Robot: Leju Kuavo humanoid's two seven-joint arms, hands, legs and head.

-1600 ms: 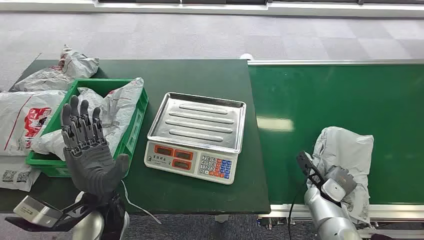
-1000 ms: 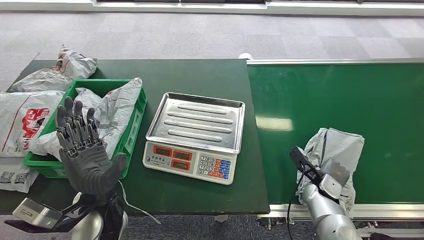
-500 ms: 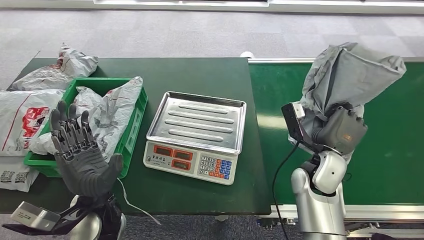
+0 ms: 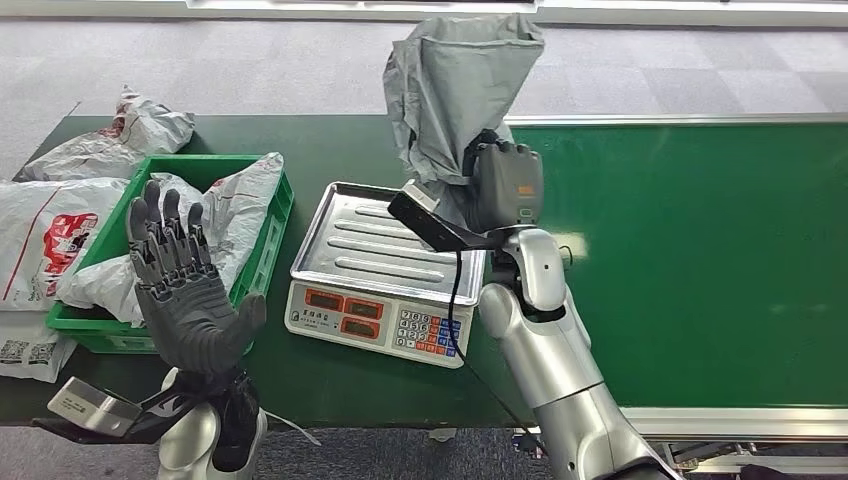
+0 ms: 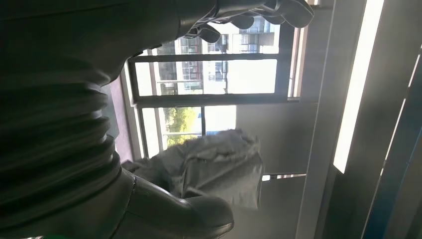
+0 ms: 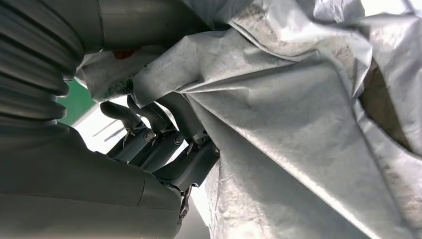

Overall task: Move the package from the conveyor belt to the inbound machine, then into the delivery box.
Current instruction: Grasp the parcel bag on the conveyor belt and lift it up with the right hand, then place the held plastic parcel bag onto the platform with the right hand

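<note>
Green plastic marks the far left of the scene: the delivery box (image 4: 268, 262) on the dark table (image 4: 400, 150), already holding white mailers, with more bags lying beside it. In front of it the left hand (image 4: 188, 290) is raised palm-up, fingers spread and holding nothing, much as it was a second and a half ago. Next along stands the inbound machine (image 4: 385, 275), a scale with a bare steel tray and a keypad below. What has changed is on the right: the right hand (image 4: 505, 185), which was low on the conveyor belt (image 4: 700, 250) gripping the bag, has lifted it clear and swung it leftward, so the package (image 4: 455, 85) now hangs in the air above the tray's far right corner, touching neither belt nor scale. The fingers are clenched on its lower part; the right wrist view shows them curled into the folds of the film (image 6: 308, 124). I judge the pick-up done and the transfer nearly over, with the set-down on the tray next. The package itself is a soft grey plastic mailer, crumpled and creased, standing upward from the grip; it looks light and floppy, likely to sag or shift as it is lowered.
</note>
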